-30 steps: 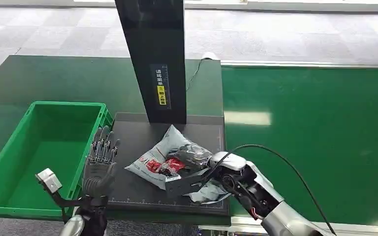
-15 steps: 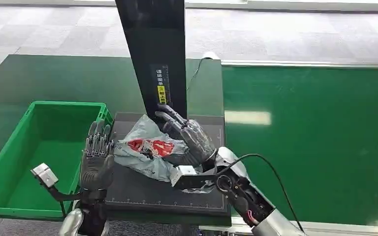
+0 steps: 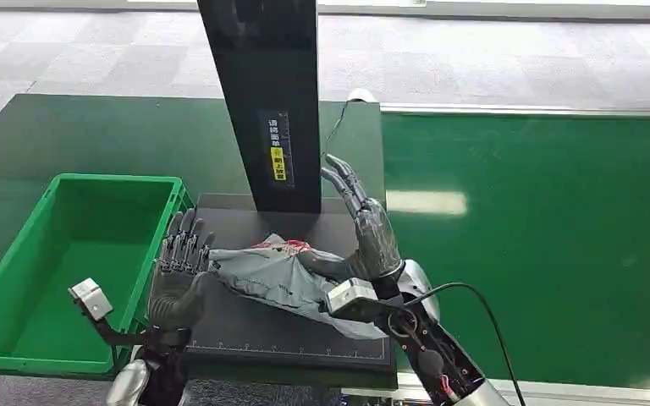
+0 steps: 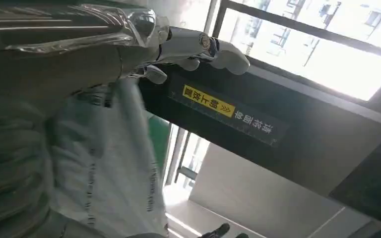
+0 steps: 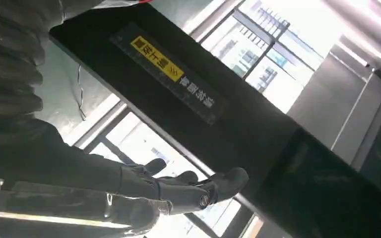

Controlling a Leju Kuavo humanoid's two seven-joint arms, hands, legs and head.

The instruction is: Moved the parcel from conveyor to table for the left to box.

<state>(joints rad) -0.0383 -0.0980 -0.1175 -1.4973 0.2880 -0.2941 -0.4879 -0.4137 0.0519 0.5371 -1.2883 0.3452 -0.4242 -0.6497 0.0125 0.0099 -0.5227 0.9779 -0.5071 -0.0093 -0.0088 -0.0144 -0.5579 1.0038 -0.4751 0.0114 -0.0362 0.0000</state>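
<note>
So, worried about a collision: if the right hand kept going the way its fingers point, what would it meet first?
Probably the black upright post: the right hand has its fingers aimed up and toward it, though depth is unclear.

A black mat lies on the green table; a grey parcel rests on it.

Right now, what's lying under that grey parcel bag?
The grey parcel bag lies on a black platform at the foot of a black column. The left hand touches one end. The part beneath the bag is covered.
</note>
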